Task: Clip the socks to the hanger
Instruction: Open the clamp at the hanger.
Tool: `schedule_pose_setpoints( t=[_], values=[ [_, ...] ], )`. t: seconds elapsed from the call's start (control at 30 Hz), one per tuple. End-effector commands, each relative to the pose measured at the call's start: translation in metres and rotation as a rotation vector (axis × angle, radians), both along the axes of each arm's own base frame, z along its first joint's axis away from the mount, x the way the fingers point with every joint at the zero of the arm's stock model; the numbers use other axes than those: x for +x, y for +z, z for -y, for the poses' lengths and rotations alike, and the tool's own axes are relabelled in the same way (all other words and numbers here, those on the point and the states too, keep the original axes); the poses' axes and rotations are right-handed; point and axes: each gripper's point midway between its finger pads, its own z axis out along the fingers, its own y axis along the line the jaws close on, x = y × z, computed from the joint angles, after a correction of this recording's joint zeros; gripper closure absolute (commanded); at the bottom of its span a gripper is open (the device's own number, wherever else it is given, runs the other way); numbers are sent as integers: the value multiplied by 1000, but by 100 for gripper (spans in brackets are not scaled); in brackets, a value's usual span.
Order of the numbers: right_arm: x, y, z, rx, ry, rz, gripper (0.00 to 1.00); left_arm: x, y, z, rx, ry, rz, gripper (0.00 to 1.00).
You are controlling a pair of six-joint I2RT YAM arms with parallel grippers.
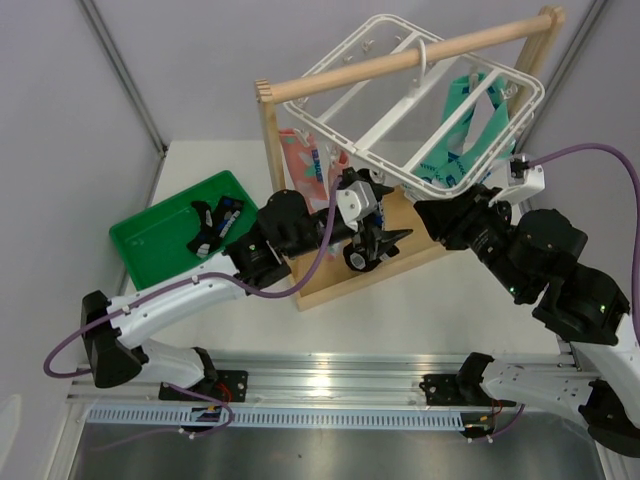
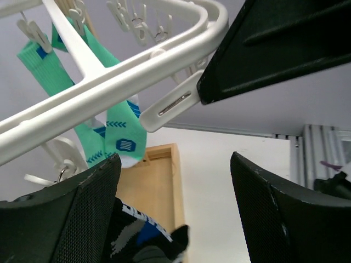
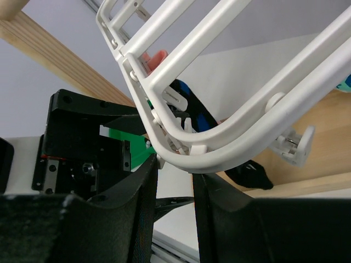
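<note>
The white hanger hangs tilted from the wooden rod. A salmon-pink sock hangs at its left edge. My left gripper is under the hanger with its jaws wide open. A black sock with white marks lies against its left finger. The same black sock shows below the hanger's corner in the right wrist view. My right gripper is shut on a white hanger clip at the frame's near corner. Another black sock lies in the green tray.
Teal-green socks hang clipped on the hanger's right side and also show in the left wrist view. The wooden rack's base board sits under both grippers. The green tray is at the left.
</note>
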Motion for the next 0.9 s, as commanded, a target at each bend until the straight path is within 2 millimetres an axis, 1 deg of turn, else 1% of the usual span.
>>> schedule_pose_setpoints(
  t=[0.0, 0.1, 0.2, 0.23, 0.27, 0.33, 0.43, 0.53, 0.6, 0.63, 0.87],
  values=[
    [2, 23, 4, 25, -12, 49, 100, 1, 28, 2, -43, -1, 172, 17],
    [0, 25, 3, 17, 2, 49, 100, 1, 29, 6, -42, -9, 216, 17],
    [0, 26, 2, 6, 7, 45, 100, 1, 35, 7, -57, -17, 248, 17],
    [-1, 26, 2, 9, 10, 45, 99, -1, 38, 8, -66, -23, 253, 17],
    [-1, 26, 2, 7, 9, 46, 95, 0, 40, 7, -70, -22, 258, 17],
    [-1, 26, 3, 8, 7, 47, 91, -1, 41, 8, -75, -28, 258, 17],
    [-1, 29, 5, 11, 1, 55, 81, -5, 45, 8, -86, -42, 263, 17],
    [0, 31, 6, 13, -5, 61, 73, -6, 45, 9, -90, -49, 261, 17],
    [0, 32, 5, 12, -3, 65, 70, -5, 45, 9, -92, -50, 258, 17],
    [0, 32, 5, 14, -5, 66, 65, -6, 46, 9, -95, -51, 259, 17],
    [2, 36, 7, 15, -15, 78, 56, -8, 46, 11, -99, -66, 257, 17]
  ],
)
